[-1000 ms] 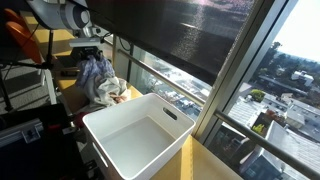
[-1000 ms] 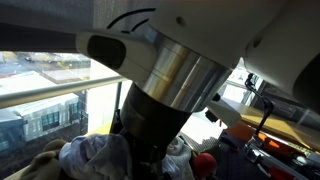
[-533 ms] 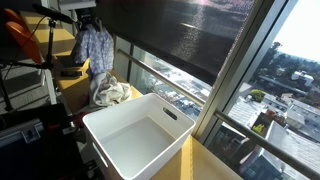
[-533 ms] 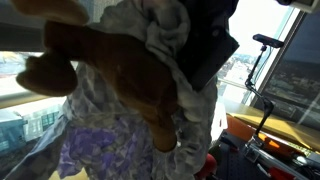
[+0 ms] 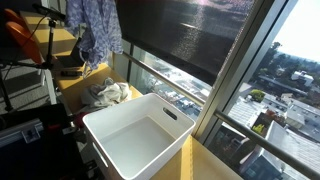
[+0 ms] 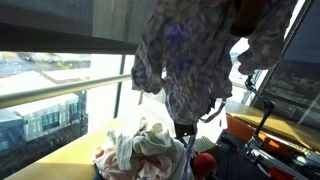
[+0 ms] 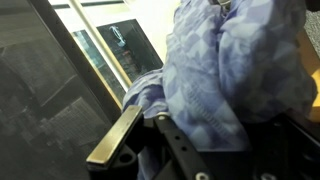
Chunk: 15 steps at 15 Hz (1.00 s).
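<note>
tool [image 7: 150,128] clenched on blue patterned cloth [image 5: 95,30], hanging over clothes pile [image 5: 106,94] beside bare-bottomed white bin [image 5: 140,140].

white bin [image 5: 140,135], clothes pile [image 5: 105,93], window blind [image 5: 180,35]

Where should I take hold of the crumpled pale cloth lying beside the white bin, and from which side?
Pinch a raised fold atop the crumpled pale cloth, coming straight down from above. It lies in a heap with ridges standing up, and the white bin crowds one side. The blue patterned garment hangs above it, so that probably needs moving aside first.
</note>
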Each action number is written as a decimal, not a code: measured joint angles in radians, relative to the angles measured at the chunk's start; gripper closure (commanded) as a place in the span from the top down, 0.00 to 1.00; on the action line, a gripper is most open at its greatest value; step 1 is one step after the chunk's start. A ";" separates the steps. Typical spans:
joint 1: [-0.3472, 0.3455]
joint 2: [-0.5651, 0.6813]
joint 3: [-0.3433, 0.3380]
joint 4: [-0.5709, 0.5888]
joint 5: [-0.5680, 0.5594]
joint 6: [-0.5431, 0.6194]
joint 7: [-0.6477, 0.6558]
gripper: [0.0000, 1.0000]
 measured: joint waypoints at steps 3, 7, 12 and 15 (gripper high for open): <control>-0.033 -0.081 -0.029 -0.044 -0.003 -0.044 -0.020 0.00; -0.095 -0.113 -0.107 -0.185 -0.020 -0.024 -0.037 0.00; -0.216 -0.077 -0.227 -0.333 -0.091 0.064 -0.059 0.00; -0.286 -0.029 -0.293 -0.367 -0.125 0.143 -0.073 0.00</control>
